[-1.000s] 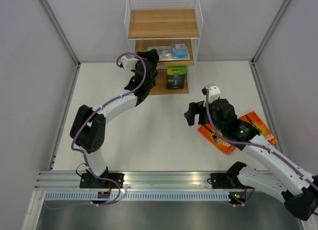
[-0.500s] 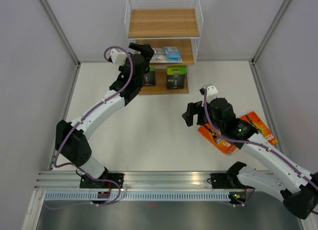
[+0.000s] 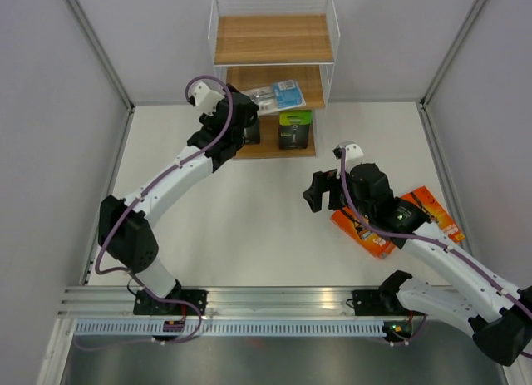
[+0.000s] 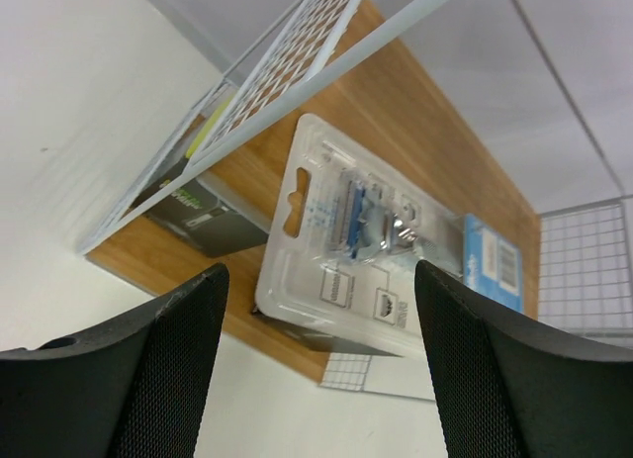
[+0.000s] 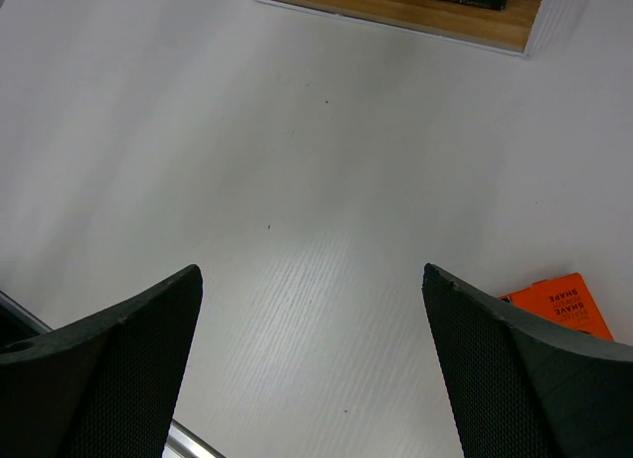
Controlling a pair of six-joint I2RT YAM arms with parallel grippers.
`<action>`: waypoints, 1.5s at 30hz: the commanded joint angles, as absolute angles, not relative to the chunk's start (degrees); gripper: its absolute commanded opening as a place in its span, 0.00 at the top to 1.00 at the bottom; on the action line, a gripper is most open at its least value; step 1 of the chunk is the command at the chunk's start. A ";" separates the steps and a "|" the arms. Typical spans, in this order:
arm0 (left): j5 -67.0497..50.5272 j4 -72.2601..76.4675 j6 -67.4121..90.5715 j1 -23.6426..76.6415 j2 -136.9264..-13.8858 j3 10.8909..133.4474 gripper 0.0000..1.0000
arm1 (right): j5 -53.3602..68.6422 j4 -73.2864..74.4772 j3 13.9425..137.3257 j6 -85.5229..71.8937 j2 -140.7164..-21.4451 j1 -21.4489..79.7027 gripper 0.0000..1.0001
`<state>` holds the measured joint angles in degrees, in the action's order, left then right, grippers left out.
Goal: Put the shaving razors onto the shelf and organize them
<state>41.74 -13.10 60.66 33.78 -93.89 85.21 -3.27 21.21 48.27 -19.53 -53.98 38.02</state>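
Our left pincer (image 4: 318, 270) is spread wide and holds nothing. The little clear-and-blue pack (image 4: 371, 235) lies flat on the middle board of the shelf (image 3: 274, 40), maybe poking over the edge. Two black packs (image 3: 295, 129) sit on the bottom board. Two orange packs (image 3: 432, 209) lie on the table (image 3: 249, 219) by our right pincer (image 5: 312, 270), also spread and empty. They look light, stiff and slippery, so we would pinch one across its long sides.

At top centre you see the shelf (image 3: 274, 40) with light brown wood-grain boards and white wire-grid frame, a clear-and-light-blue blister pack (image 3: 276, 93), a black pack (image 3: 294, 129) with lime-green end, and, at right, bright orange packs (image 3: 434, 206) on the white table (image 3: 249, 210).
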 commanded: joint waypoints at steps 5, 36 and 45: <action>37.28 -18.37 56.25 33.93 -91.23 87.37 0.26 | -2.20 19.60 49.75 -21.09 -54.14 37.71 0.02; 31.11 -7.05 40.63 33.93 -97.65 87.29 0.98 | -0.35 16.44 49.04 -21.97 -58.88 37.71 0.02; 32.25 -3.25 33.93 33.31 -101.24 89.20 0.98 | -0.97 16.08 49.22 -21.18 -59.50 37.71 0.02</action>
